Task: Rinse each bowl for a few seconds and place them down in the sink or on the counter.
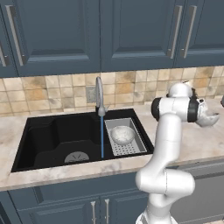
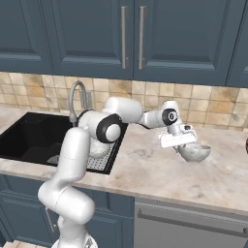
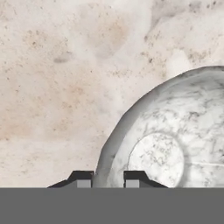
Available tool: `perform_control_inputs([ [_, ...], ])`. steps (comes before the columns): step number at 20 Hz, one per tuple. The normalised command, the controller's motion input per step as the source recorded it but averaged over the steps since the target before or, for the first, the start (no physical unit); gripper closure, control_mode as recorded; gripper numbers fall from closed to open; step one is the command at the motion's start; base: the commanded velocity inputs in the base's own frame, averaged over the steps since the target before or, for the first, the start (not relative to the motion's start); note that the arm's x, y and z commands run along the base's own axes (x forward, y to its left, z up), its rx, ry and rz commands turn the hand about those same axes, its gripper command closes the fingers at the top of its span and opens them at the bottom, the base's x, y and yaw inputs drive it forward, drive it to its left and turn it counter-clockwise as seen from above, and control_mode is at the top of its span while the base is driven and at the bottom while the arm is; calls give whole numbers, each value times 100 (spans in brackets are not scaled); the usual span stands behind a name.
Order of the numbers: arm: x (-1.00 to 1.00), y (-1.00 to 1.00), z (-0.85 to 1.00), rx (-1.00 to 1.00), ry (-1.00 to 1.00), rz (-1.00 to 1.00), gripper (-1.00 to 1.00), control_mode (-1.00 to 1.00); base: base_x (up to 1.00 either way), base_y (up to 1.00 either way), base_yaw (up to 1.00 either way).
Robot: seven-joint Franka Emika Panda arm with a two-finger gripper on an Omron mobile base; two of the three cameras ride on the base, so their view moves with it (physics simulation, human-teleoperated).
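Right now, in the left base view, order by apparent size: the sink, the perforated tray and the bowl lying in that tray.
1. The sink, largest.
2. The perforated tray, inside the sink's right end.
3. The bowl, smallest, lying within the tray.

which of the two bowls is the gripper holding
The bowl on the counter, right of the sink; the gripper clamps its rim. The other bowl sits in the tray.

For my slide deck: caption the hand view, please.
Gripper shut on the rim of a speckled bowl on the marbled counter.
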Motion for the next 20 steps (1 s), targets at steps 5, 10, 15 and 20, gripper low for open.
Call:
perform_control_inputs([
  [5,-40,19,33,1,-11,0,100,-100,0,0,0],
  [10,-40,20,33,3,-11,0,100,-100,0,0,0],
  [15,-38,21,28,3,-11,0,100,-100,0,0,0],
  [20,-35,25,25,1,-10,2,100,-100,0,0,0],
])
